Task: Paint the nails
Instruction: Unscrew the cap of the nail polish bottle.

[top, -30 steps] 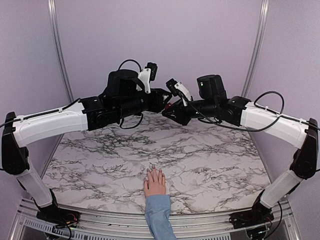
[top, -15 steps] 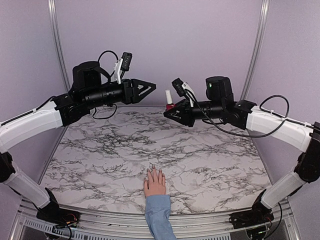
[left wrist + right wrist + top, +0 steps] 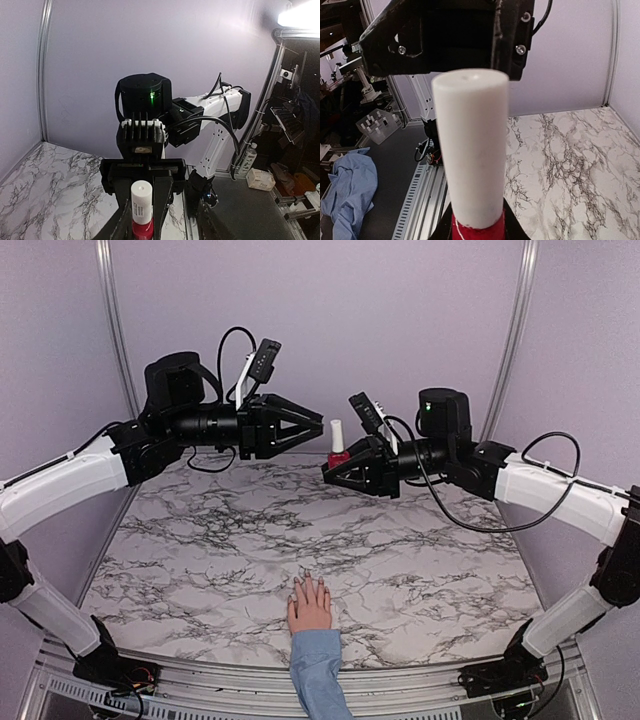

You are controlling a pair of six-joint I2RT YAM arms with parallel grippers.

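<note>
"So, what did the right gripper [image 3: 335, 468] have?"

"I saw it clamped on the polish bottle [image 3: 338, 456]. It held the bottle upright above the far side of the marble table [image 3: 200, 540], with the red glass low between its fingers and the white cap [image 3: 470, 150] standing clear on top."

"And the left gripper [image 3: 312, 425]?"

"It was spread open and held nothing. It pointed at the cap from close by, level with it, and did not touch it. On its own wrist camera I had the bottle framed between its two fingers [image 3: 120, 227]."

"Where were the nails [image 3: 308, 584]?"

"They were down at the near edge, well apart from both arms. The pink hand [image 3: 310, 605] lay flat on the marble with its fingers pointing away from the bases, and the blue sleeve [image 3: 318, 672] ran off the table. From above the nails were too small for me to tell their colour."
</note>
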